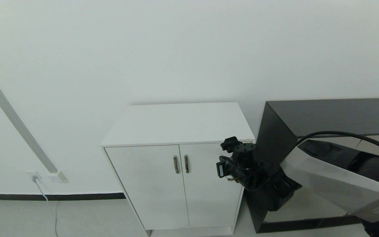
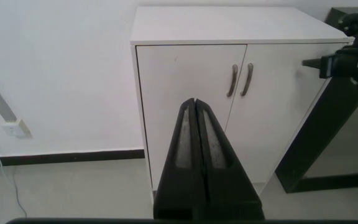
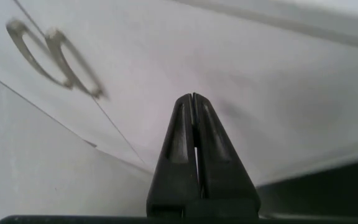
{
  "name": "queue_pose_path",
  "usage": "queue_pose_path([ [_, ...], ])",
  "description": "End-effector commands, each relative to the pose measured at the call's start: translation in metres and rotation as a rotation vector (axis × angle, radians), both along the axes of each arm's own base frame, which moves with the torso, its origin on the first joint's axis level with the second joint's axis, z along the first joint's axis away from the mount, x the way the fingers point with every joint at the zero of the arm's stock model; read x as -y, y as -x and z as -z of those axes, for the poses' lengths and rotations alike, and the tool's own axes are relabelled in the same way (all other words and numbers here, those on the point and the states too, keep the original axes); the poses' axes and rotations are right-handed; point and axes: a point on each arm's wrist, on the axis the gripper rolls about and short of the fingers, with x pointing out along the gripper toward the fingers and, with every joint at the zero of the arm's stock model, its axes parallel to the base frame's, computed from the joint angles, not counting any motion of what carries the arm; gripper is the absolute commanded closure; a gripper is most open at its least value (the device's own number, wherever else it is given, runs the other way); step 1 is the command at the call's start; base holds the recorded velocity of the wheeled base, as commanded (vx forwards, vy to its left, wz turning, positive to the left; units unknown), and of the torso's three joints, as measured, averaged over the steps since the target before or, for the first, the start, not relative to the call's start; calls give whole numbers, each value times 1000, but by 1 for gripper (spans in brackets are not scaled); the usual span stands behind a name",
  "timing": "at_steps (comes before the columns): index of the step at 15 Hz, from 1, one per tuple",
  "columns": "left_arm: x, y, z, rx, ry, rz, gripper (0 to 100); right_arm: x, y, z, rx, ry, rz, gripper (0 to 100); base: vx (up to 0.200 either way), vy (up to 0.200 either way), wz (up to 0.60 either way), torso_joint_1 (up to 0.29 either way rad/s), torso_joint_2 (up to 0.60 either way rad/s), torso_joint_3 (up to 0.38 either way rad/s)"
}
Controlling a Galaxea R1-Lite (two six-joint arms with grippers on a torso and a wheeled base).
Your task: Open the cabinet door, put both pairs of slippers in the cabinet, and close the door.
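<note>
Right arm (image 1: 334,177): silver and black shell, wrist held before the upper outer part of the cabinet's right door.
Right tool (image 3: 194,99): fingers clenched together, nothing between them; tip close to the right door's face, contact not discernible.
Left tool (image 2: 195,103): fingers clenched together, nothing held; set back from the cabinet, pointing at its left door.
Cabinet (image 1: 176,125): white, two doors, standing on the floor against the white wall; both doors shut.
Handles, left (image 1: 176,164) and right (image 1: 186,163): grey bars, upright, side by side at the centre seam.
Dark unit (image 1: 275,131): black, just beside the cabinet on its right.
Wall socket (image 1: 33,176): low on the wall, well left of the cabinet; grey cable (image 1: 48,205) hangs from it to the floor.
Conduit (image 1: 12,118): grey strip running slantwise down the wall to the socket.
</note>
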Motion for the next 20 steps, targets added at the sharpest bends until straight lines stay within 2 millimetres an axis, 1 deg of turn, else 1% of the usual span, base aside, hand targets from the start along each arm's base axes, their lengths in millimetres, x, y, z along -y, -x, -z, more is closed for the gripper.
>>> queue_pose_path([
  [1, 0, 0, 0, 0, 1, -1, 100, 25, 27, -22, 19, -1, 51, 100, 0, 0, 0, 0, 0, 0],
  [4, 0, 0, 0, 0, 1, -1, 100, 47, 46, -30, 46, 9, 146, 100, 0, 0, 0, 0, 0, 0],
  [7, 0, 0, 0, 0, -1, -1, 100, 74, 77, -39, 59, 8, 165, 100, 0, 0, 0, 0, 0, 0],
  [8, 0, 0, 0, 0, -1, 1, 100, 81, 84, -42, 65, 7, 170, 100, 0, 0, 0, 0, 0, 0],
  [9, 0, 0, 0, 0, -1, -1, 100, 94, 98, -44, 71, 13, 179, 100, 0, 0, 0, 0, 0, 0],
  [11, 0, 0, 0, 0, -1, 1, 100, 113, 113, -45, 77, 13, 208, 100, 0, 0, 0, 0, 0, 0],
  [12, 0, 0, 0, 0, -1, 1, 100, 116, 114, -46, 78, 13, 212, 100, 0, 0, 0, 0, 0, 0],
  [13, 0, 0, 0, 0, -1, 1, 100, 134, 125, -45, 71, 19, 250, 100, 0, 0, 0, 0, 0, 0],
  [14, 0, 0, 0, 0, -1, 1, 100, 147, 130, -44, 67, 25, 283, 100, 0, 0, 0, 0, 0, 0],
  [16, 0, 0, 0, 0, -1, 1, 100, 172, 135, -45, 80, 49, 358, 100, 0, 0, 0, 0, 0, 0],
  [18, 0, 0, 0, 0, -1, 1, 100, 189, 141, -47, 95, 71, 404, 100, 0, 0, 0, 0, 0, 0],
  [19, 0, 0, 0, 0, -1, -1, 100, 201, 154, -48, 88, 92, 426, 100, 0, 0, 0, 0, 0, 0],
  [20, 0, 0, 0, 0, -1, 1, 100, 204, 160, -51, 91, 93, 427, 100, 0, 0, 0, 0, 0, 0],
])
